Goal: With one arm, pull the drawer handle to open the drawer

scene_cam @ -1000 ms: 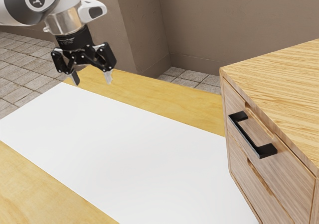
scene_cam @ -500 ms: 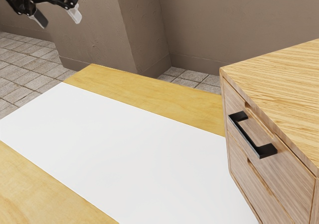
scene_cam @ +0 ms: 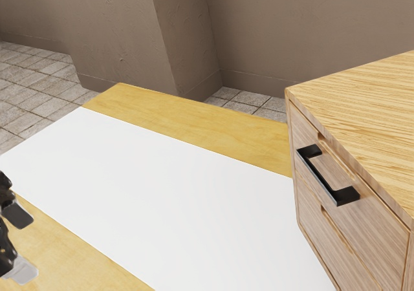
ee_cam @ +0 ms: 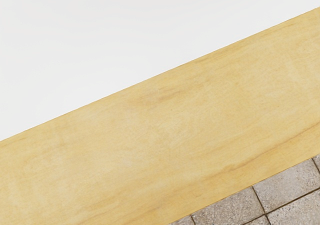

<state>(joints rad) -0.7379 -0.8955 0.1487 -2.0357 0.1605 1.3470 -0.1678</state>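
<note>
My hand (scene_cam: 11, 242) is well apart from the drawer handle (scene_cam: 326, 176), so nothing's pulled; its grip I cannot tell.

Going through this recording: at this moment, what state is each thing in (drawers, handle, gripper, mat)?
top drawer: shut, front flush with the cabinet
black handle: untouched, nothing on it
lower drawer: shut
gripper: low at the exterior view's left edge, far from the handle
white mat: lying flat on the table
</note>
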